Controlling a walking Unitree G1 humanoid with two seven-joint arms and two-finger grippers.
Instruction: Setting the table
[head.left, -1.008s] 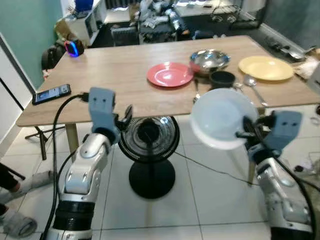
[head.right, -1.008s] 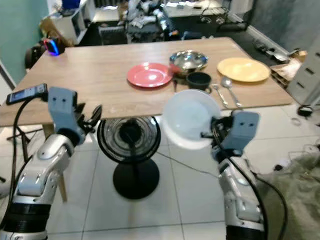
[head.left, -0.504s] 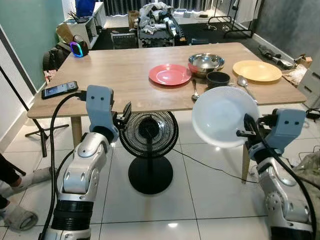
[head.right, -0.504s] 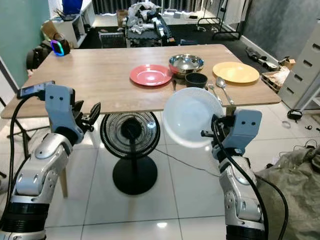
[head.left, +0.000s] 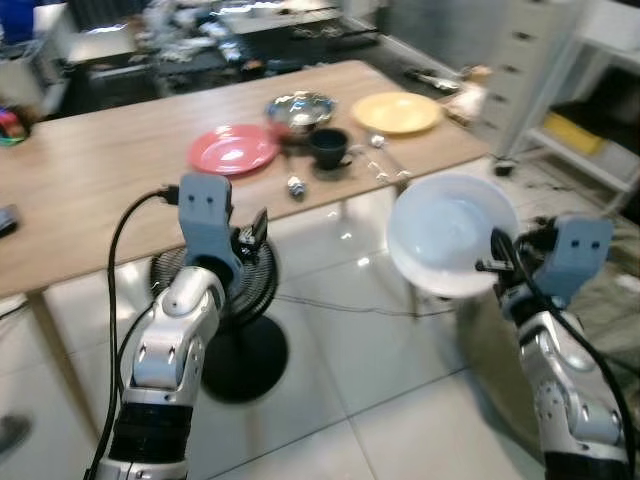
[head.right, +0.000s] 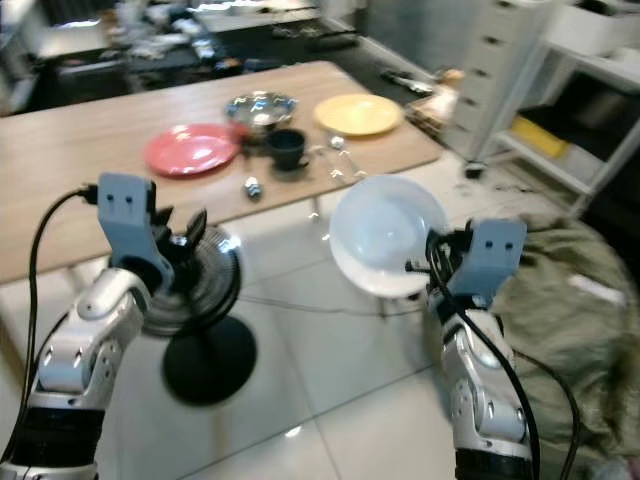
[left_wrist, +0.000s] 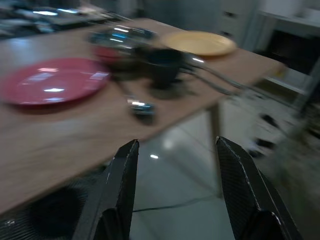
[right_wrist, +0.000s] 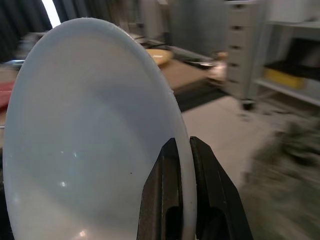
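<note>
Right wrist view: right gripper (right_wrist: 182, 150) pinches the white bowl (right_wrist: 90, 150) by its rim; probably stiff, slick, breakable. Left gripper (left_wrist: 175, 150) spread, empty.

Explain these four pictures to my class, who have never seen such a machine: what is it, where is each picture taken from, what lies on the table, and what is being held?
This is a walking humanoid robot with two silver arms, each ending in a gripper of two black fingers. The two wide pictures come from cameras in its head, looking down. The other two come from cameras on its wrists, looking along the fingers.

On the wooden table lie a red plate, a metal bowl, a dark cup, a yellow plate and some cutlery. A fan stands on the floor beneath.

The right gripper pinches the rim of a white bowl, held on edge off the table. The left gripper is open and holds nothing.
</note>
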